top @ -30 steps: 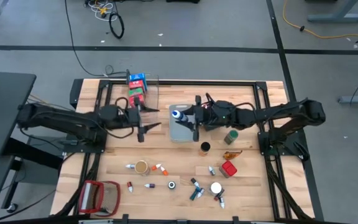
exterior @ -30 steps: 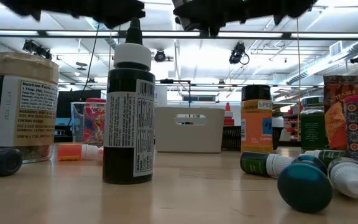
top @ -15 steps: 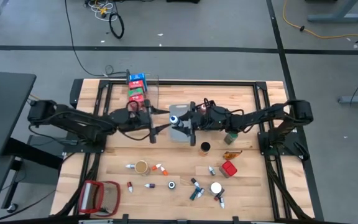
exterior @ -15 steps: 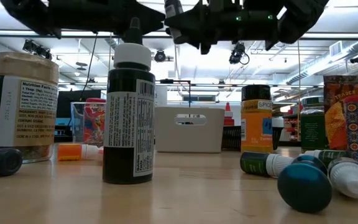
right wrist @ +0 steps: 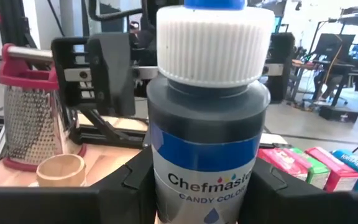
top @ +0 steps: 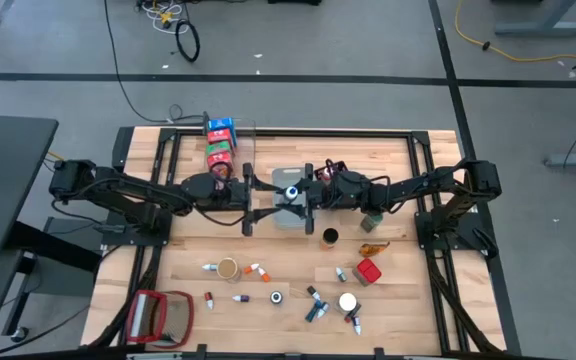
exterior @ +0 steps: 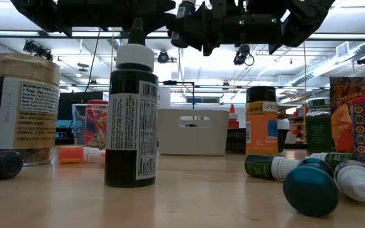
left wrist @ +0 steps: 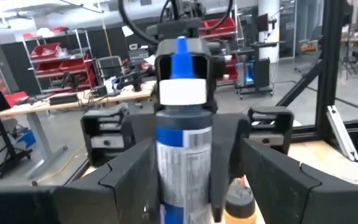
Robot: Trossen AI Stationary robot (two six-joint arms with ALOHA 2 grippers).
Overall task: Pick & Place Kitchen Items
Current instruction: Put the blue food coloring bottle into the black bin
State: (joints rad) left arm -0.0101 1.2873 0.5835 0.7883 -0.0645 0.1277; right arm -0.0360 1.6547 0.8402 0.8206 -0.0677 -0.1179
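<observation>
A dark bottle (top: 291, 190) with a white cap and a blue tip hangs upright over the grey bin (top: 290, 214) at the table's middle. My right gripper (top: 303, 194) reaches in from the right and is shut on it. My left gripper (top: 264, 196) faces it from the left, level and open. In the left wrist view its two fingers (left wrist: 135, 171) stand on either side of the bottle (left wrist: 184, 149), with a gap on each side. Several small bottles, jars and a red carton (top: 367, 271) lie on the near half of the table. My right gripper pinches the bottle's body (right wrist: 161, 171) below the cap between its two fingers (right wrist: 132, 183). The fingers come in level from the table's right side. The bottle stands upright in the hold, lifted clear above the grey bin.
A clear bin (top: 240, 150) holding blue, red and green cartons stands at the far middle-left. A brown jar (top: 330, 237) and a green-lidded jar (top: 373, 218) sit right of the grey bin. A red-framed grater (top: 163, 315) lies at the near left corner.
My left gripper has gone toward the table's right edge, up to the bottle, and now has a finger on each side of it. My right gripper has sunk a little with the bottle, which stays upright. In the low view both arms have come down into the picture.
</observation>
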